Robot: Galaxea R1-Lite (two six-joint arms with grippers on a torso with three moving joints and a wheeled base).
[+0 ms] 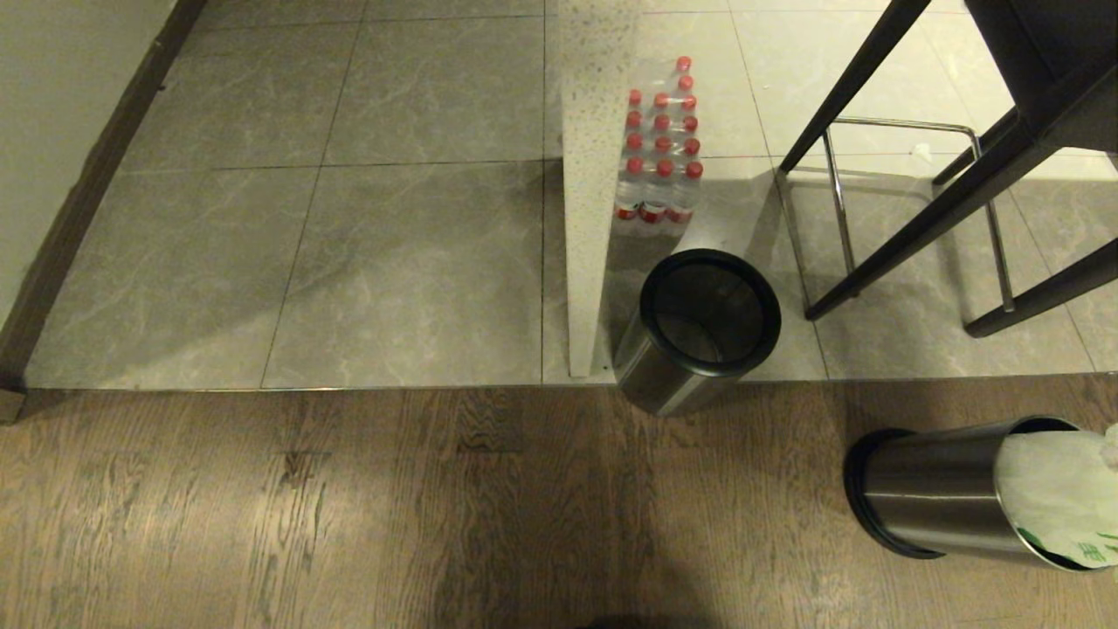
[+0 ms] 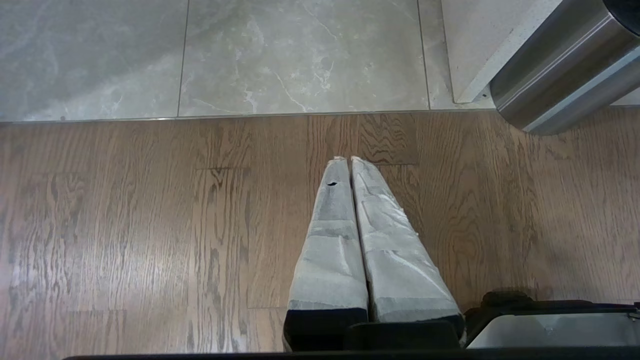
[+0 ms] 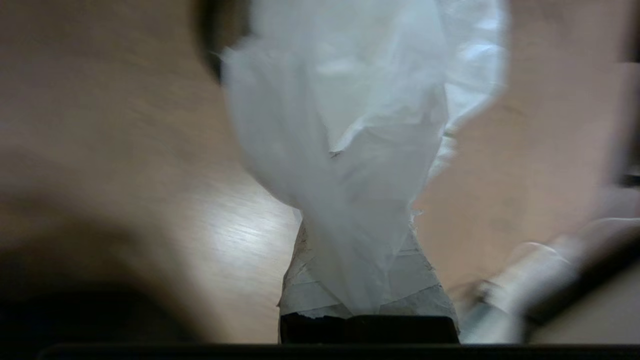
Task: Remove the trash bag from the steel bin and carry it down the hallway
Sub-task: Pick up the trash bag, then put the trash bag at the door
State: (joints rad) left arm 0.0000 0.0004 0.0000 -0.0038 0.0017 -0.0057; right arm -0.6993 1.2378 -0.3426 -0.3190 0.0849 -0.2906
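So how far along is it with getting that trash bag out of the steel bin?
Done: the right gripper is shut on the trash bag. In hand: the steel bin stands upright on the wooden floor, its mouth facing up, with the bag part-way out of it. Left: pulling the bag free and carrying it off. The left gripper hangs shut and empty.

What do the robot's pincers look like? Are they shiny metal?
Not shiny. The left pincer has two long fingers that narrow toward the tips, wrapped in pale grey-white tape that looks wrinkled and a bit frayed, with one small dark nick near a tip. They grow out of a black base. The right pincer has the same creased whitish wrapping and black base. Other robot parts show too.
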